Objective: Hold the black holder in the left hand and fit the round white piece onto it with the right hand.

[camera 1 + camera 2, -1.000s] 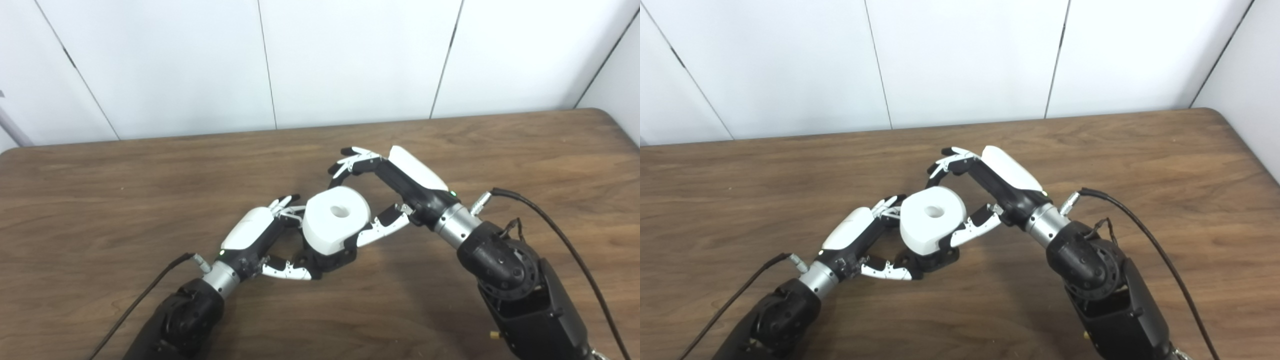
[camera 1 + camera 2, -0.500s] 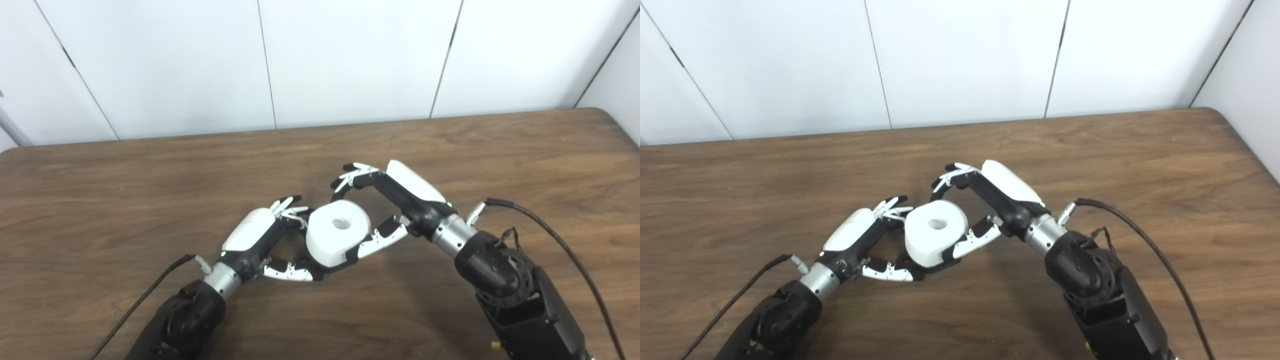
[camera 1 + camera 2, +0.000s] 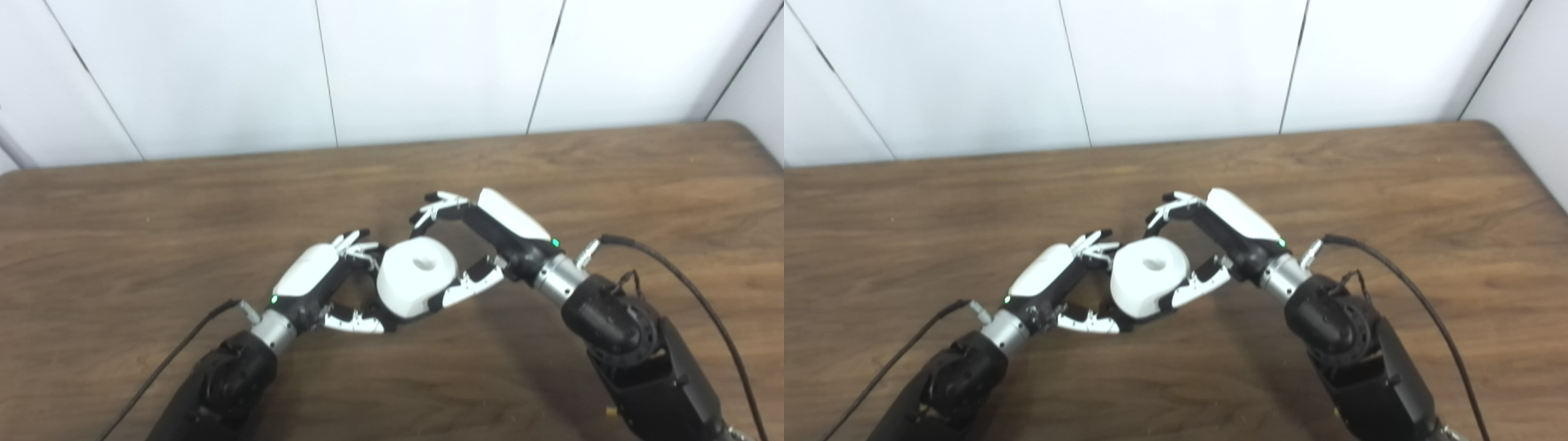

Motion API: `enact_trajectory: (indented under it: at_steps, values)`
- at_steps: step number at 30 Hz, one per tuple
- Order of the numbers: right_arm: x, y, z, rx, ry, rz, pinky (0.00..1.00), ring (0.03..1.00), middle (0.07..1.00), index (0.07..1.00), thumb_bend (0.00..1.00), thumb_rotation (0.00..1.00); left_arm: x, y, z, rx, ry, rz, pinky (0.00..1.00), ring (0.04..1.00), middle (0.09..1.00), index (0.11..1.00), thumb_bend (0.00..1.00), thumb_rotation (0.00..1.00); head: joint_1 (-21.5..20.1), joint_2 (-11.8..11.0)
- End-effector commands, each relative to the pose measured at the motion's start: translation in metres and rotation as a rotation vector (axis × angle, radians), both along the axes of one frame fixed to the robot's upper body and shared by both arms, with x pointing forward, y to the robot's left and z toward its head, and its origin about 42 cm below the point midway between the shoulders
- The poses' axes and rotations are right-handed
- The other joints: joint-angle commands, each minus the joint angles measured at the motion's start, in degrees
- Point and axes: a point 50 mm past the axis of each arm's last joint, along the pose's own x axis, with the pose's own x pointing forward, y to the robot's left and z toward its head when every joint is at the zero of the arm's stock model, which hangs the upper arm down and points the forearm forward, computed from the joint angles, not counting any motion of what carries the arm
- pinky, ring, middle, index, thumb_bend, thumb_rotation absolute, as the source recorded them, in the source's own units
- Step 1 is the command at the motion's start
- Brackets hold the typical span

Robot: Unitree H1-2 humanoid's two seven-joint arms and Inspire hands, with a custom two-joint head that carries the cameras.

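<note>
The round white piece (image 3: 411, 288), with a hole in its top, sits low at the table's middle between both hands. Under it only a dark sliver of the black holder (image 3: 387, 318) shows; the rest is hidden. My left hand (image 3: 315, 283) is part open around the holder from the left, thumb along its near side and fingers curled behind. My right hand (image 3: 490, 236) is shut on the white piece from the right, its thumb pressed on the near right side and its fingers arched over the far edge. The same white piece (image 3: 1148, 283) appears in the right eye view.
A brown wooden table (image 3: 122, 214) runs to a white panelled wall (image 3: 429, 61) at the back, with its rounded corner at the far right. A black cable (image 3: 674, 269) loops off the right wrist and another cable (image 3: 177, 349) trails from the left wrist.
The white piece has come down over the black holder, which showed clearly beneath it before. Both hands drew slightly closer together. The whole picture shifted a little, so the camera moved.
</note>
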Motion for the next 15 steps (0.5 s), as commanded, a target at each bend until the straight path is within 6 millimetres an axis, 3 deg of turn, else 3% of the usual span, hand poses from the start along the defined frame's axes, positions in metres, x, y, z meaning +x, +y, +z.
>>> enact_trajectory:
  at_steps: [1, 6, 15]
  values:
    - [-0.0005, -0.0011, 0.0085, -0.021, -0.060, 0.025, 0.88, 0.920, 0.766, 0.481, 0.52, 0.13, -0.0049, -0.0036, -0.0006, 0.017, 0.020, -0.033, 1.00, 1.000, 0.869, 0.482, 0.52, 0.05, 0.1, 0.0]
    - [0.0036, -0.0020, 0.0084, -0.030, -0.069, 0.024, 0.85, 0.919, 0.767, 0.481, 0.52, 0.13, -0.0061, -0.0054, -0.0002, 0.012, 0.021, -0.036, 1.00, 1.000, 0.868, 0.482, 0.52, 0.05, 0.0, 0.2]
    - [0.0060, -0.0028, 0.0076, -0.059, -0.094, 0.043, 0.91, 0.919, 0.765, 0.481, 0.52, 0.14, -0.0070, -0.0084, 0.0015, 0.008, 0.021, -0.036, 1.00, 1.000, 0.868, 0.482, 0.52, 0.05, 0.2, 0.5]
